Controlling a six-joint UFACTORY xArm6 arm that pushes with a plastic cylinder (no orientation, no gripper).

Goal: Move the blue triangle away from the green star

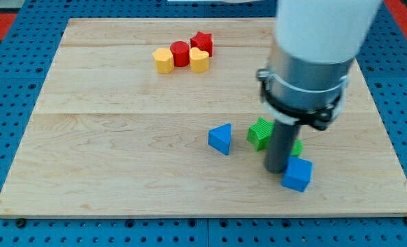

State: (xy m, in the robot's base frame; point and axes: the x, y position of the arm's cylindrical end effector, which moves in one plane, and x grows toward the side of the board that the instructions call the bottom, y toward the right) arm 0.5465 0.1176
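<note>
The blue triangle (221, 138) lies on the wooden board a little below its middle. The green star (261, 132) sits just to the triangle's right, a small gap between them. My tip (276, 169) is down on the board, just below and right of the green star and touching or nearly touching the blue cube (298, 174) at its lower right. The rod hides most of another green block (296, 147) behind it. The tip is about 80 px to the right of the blue triangle.
Near the view's top a cluster holds a yellow hexagon (163, 60), a red cylinder (180, 53), a yellow heart (199, 60) and a red star (202, 42). The wooden board (107, 158) lies on a blue perforated surface. The arm's large body covers the upper right.
</note>
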